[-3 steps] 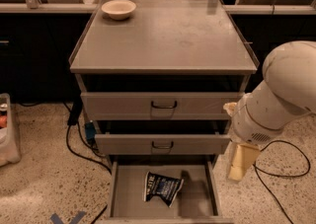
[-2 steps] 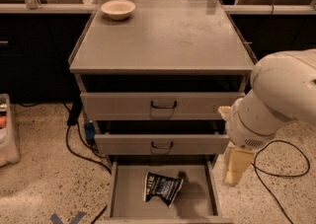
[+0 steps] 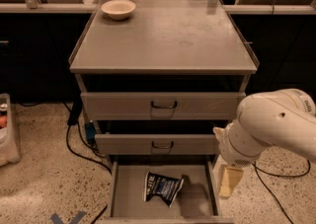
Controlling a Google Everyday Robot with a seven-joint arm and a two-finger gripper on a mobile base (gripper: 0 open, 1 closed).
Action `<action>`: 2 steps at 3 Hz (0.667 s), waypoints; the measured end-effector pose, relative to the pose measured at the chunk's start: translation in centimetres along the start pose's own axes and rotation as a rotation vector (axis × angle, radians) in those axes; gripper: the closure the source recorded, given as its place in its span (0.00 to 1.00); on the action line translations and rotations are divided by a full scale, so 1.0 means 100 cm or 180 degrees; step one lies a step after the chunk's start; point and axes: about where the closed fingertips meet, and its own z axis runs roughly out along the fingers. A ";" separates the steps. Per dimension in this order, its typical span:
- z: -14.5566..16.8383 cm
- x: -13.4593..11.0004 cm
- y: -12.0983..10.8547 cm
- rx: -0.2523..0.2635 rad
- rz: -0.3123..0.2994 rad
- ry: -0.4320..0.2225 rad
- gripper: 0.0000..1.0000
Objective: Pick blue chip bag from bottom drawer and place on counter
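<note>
Floor: speckled terrazzo (image 3: 44, 183) underfoot, a blue tape cross (image 3: 69, 217) at the near edge, black cables (image 3: 79, 146) trailing off the cabinet's left side.
Bottom drawer (image 3: 129, 193): pulled out towards me, a plain grey tray.
Blue chip bag (image 3: 163, 187): crumpled on the tray floor, about mid-drawer, white end to the left; untouched, in the same spot as 1 second ago.
Gripper (image 3: 230, 181): hanging just outside the drawer's right wall, pointing down, well apart from the bag. It is wide open.
Arm (image 3: 271, 124): over the last second it has sunk and drifted a little left, carrying the gripper lower.
Meaning: looks like the approach, with no grasp begun; I'd judge it must cross the right wall and come down over the bag.
2 upper drawers (image 3: 163, 105): dark handles, set back behind the open tray.
Counter (image 3: 187, 40): flat grey top with a raised rim, faintly smudged, open space across the front and right.
Bowl (image 3: 118, 8): pale, at the back-left corner.
Room: dim, with dark cabinets and metal frame legs behind.
</note>
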 end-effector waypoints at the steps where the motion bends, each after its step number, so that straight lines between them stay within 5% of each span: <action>1: 0.041 0.011 0.000 -0.0085 0.0043 -0.0064 0.00; 2: 0.106 0.029 0.011 -0.0346 0.0018 -0.0070 0.00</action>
